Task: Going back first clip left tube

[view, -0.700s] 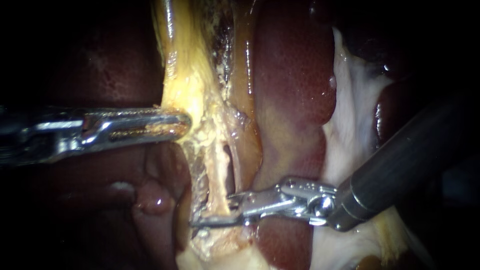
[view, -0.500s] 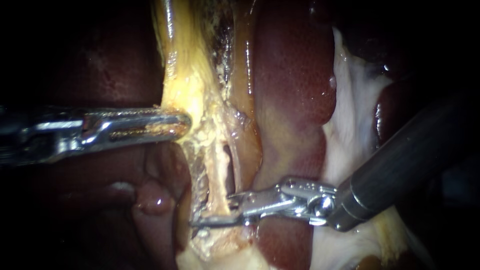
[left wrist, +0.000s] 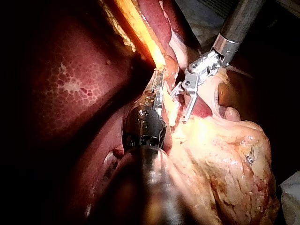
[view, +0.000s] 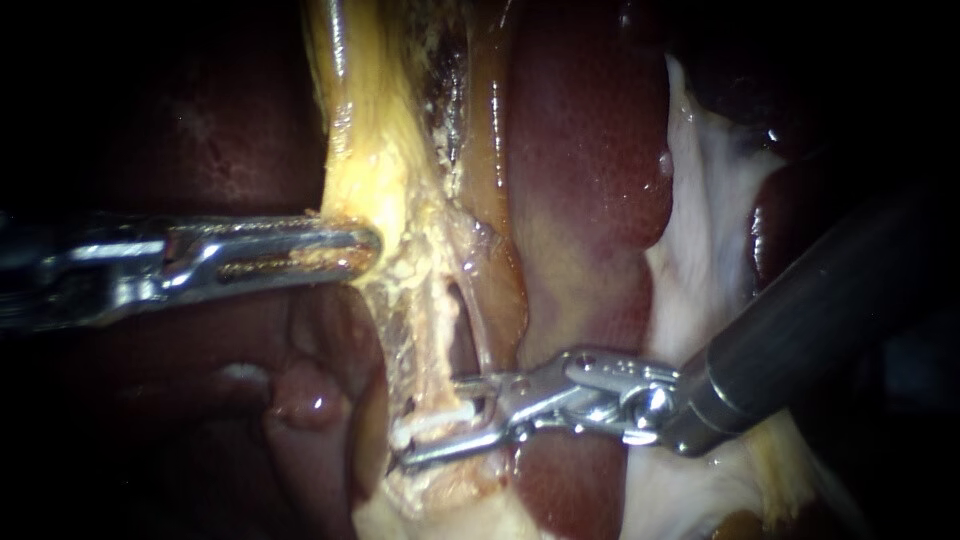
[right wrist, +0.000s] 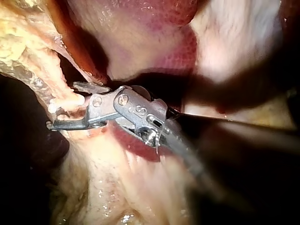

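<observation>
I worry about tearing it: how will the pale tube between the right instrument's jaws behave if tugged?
Probably floppy: the tube is a thin strand, held taut, it seems, by the left instrument gripping the tissue above it. Likely slippery: it glistens wet. Perhaps fragile: frayed shreds line it.

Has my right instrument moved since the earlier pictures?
Yes. The right instrument has drawn back slightly rightward against the tube, and its jaws stand wider.
</observation>
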Motion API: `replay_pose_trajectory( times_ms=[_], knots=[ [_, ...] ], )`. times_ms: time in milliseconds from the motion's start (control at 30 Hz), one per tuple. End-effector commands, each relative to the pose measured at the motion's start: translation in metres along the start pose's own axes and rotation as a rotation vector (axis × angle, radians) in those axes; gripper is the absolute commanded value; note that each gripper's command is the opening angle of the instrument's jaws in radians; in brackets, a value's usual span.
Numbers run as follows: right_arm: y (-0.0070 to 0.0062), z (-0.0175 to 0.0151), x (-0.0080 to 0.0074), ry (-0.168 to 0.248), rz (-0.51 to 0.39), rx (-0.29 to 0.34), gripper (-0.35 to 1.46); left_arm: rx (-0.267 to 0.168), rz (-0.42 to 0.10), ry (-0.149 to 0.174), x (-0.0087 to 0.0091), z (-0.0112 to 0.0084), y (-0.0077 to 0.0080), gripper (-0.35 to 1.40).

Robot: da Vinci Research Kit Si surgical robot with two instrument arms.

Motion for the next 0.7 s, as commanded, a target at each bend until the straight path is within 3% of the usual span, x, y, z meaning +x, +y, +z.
replay_pose_trajectory(
  times_ms=[33,200,367,467,700],
  knots=[
    [0.0,-0.0004,0.0001,0.0,-0.022,-0.001,0.6,0.001,0.0,0.0,0.0,0.0,0.0,-0.35],
    [-0.0002,-0.0027,0.0009,0.001,-0.091,0.003,0.6,0.001,0.001,0.0,0.0,-0.0001,0.0001,-0.35],
    [-0.0009,-0.0064,0.003,0.006,-0.181,-0.003,0.6,-0.001,0.001,0.0,0.0001,-0.0001,0.0003,-0.35],
    [-0.0013,-0.009,0.0049,0.01,-0.225,-0.022,0.6,0.0,0.002,0.0,0.0001,-0.0001,0.0006,-0.35],
    [-0.0022,-0.0145,0.0101,0.07,-0.289,-0.051,0.6,0.0,0.003,0.0,0.0002,0.0001,0.0009,-0.35]
  ],
)
